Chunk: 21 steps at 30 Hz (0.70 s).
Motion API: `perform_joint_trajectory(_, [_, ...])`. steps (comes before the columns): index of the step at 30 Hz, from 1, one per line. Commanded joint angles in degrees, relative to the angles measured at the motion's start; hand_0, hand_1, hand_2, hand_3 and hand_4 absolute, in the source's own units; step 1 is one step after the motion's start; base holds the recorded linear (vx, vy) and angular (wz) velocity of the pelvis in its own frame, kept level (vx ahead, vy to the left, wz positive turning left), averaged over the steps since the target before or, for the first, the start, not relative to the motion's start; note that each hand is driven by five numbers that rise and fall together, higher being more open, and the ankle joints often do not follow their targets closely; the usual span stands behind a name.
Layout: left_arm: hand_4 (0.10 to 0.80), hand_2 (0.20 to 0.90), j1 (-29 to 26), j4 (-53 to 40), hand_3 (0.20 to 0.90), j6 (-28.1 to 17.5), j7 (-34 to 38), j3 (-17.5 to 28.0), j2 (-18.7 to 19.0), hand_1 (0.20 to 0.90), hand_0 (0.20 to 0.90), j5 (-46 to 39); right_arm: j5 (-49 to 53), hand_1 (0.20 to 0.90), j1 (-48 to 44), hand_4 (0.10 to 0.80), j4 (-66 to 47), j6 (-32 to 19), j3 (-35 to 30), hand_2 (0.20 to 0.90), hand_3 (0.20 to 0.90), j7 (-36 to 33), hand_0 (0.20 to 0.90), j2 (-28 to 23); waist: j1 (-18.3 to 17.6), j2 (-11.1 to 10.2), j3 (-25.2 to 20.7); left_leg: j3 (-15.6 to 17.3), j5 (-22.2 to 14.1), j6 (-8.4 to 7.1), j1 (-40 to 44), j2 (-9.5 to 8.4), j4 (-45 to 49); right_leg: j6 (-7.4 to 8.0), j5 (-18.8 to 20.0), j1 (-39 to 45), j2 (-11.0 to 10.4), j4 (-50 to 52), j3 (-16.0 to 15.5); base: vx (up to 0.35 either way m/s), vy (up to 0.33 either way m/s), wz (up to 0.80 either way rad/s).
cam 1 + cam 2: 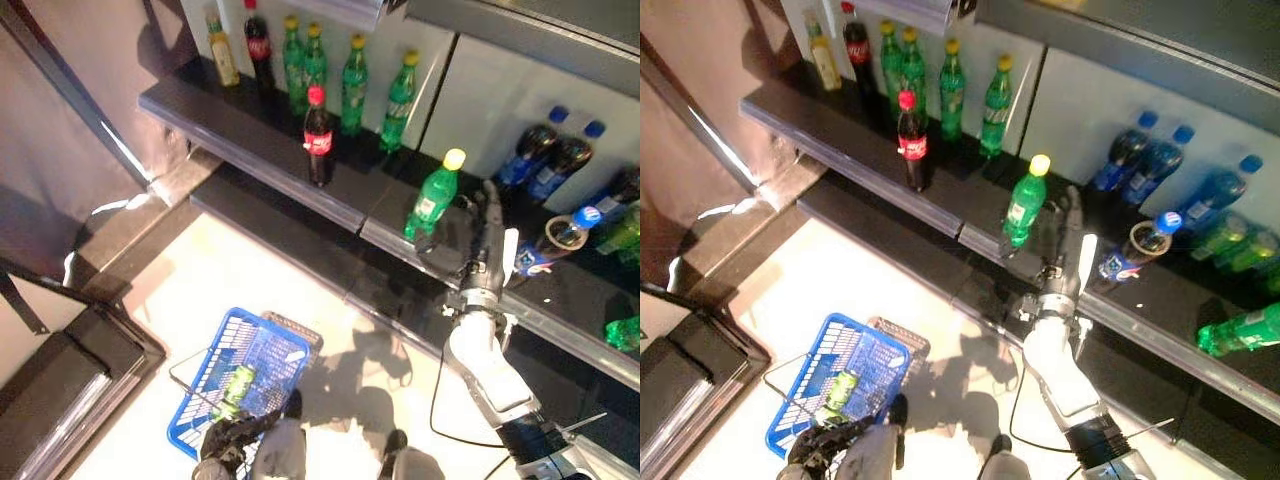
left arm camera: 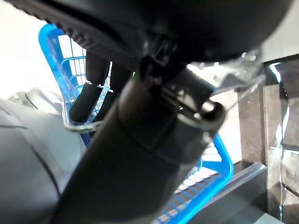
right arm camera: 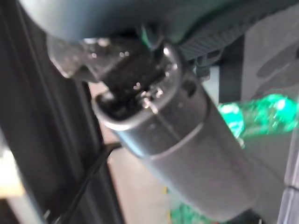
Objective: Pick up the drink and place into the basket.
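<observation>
Right hand point(image 1: 1072, 232) extended with straight fingers over the lower dark shelf point(image 1: 970, 235), just beside a yellow-capped green bottle point(image 1: 1024, 203) near its front edge. Left hand point(image 1: 228, 437) curled round the blue basket's point(image 1: 205, 370) wire handle — green can point(image 1: 237, 385) inside, pale floor point(image 1: 190, 290) beneath.

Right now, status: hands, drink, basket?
Left hand curled on blue basket handle; a can already inside. Right hand on the shelf beside the green yellow-capped bottle, grip unclear. Nothing blocking.
</observation>
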Motion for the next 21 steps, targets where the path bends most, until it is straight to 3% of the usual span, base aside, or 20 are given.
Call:
perform_joint_trajectory(1, [0.1,0.3,3.6,-4.4,0.2,-4.9,-1.1,-5.0,-1.7,0.3,0.3,-0.3,-6.1,0.9,-5.4,0.8,-6.1,-5.4,-3.3,0.9,0.9,-4.8,0.9,-0.7,-0.4,0.1,-1.4,-1.0,-2.6,-1.64,0.6,2.77,6.4,-2.73,3.6,-4.1,-2.0,3.9,0.5,-0.017,0.031,0.02])
perform_joint_trajectory(8, [0.1,0.3,2.8,-7.4,0.2,-5.3,-1.4,-7.1,-1.4,0.3,0.3,-2.4,-6.6,0.9,-8.5,0.8,-4.2,-3.9,-3.5,0.9,0.9,-9.0,0.9,-0.9,-0.5,1.0,1.9,-1.2,-1.5,-1.65,-2.3,2.76,9.3,-3.11,3.4,-6.5,-2.6,6.8,1.1,-0.015,0.016,-0.01])
perform_joint_trajectory(21, [0.1,0.3,2.5,-9.7,0.2,-5.4,-1.0,-8.3,-0.8,0.3,0.3,-4.3,-6.7,0.9,-15.5,0.8,-1.2,-2.7,-3.2,0.9,0.9,-9.9,0.9,0.0,0.2,2.9,7.1,-1.8,1.8,-1.84,-7.2,2.78,11.8,-3.63,3.3,-10.0,-2.8,9.3,1.5,-0.022,0.026,-0.04])
